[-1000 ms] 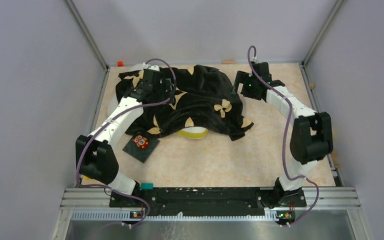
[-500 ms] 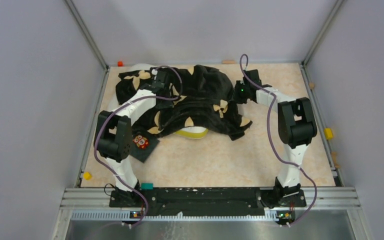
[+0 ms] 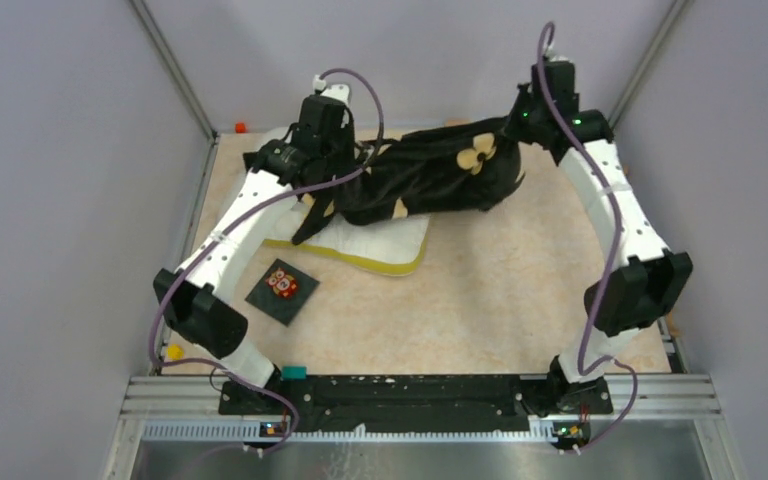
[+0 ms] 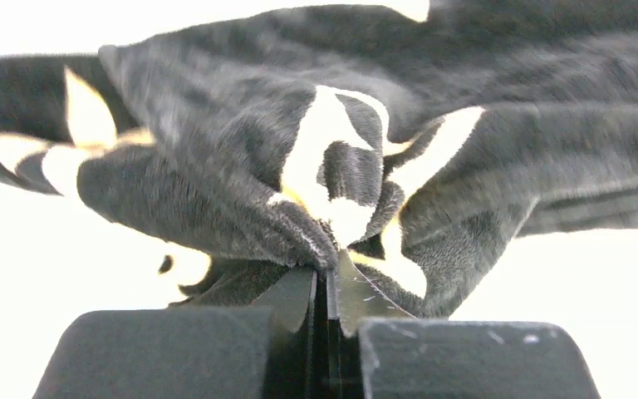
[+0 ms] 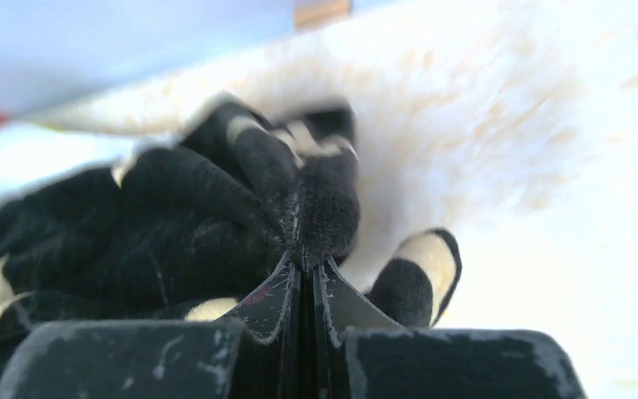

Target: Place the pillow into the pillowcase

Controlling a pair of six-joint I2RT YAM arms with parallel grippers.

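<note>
The black pillowcase (image 3: 430, 175) with cream flower motifs hangs stretched between both grippers above the back of the table. My left gripper (image 3: 355, 165) is shut on its left end; the wrist view shows a fold of pillowcase (image 4: 241, 174) pinched at the left gripper (image 4: 329, 268). My right gripper (image 3: 513, 128) is shut on the right end, where velvety pillowcase (image 5: 174, 216) is clamped at the right gripper (image 5: 306, 268). The white quilted pillow (image 3: 380, 240) with a yellow edge lies flat on the table below, partly covered by the hanging cloth.
A small dark owl-picture card (image 3: 282, 287) lies near the left arm. A red block (image 3: 240, 127) and a tan block (image 3: 455, 122) sit at the back edge, a yellow block (image 3: 173, 352) at the left edge, a teal block (image 3: 293, 372) by the left base.
Both grippers closed on the pillowcase and lifted it up and back, stretching it between them. The pillow, earlier almost covered, now lies largely exposed.
</note>
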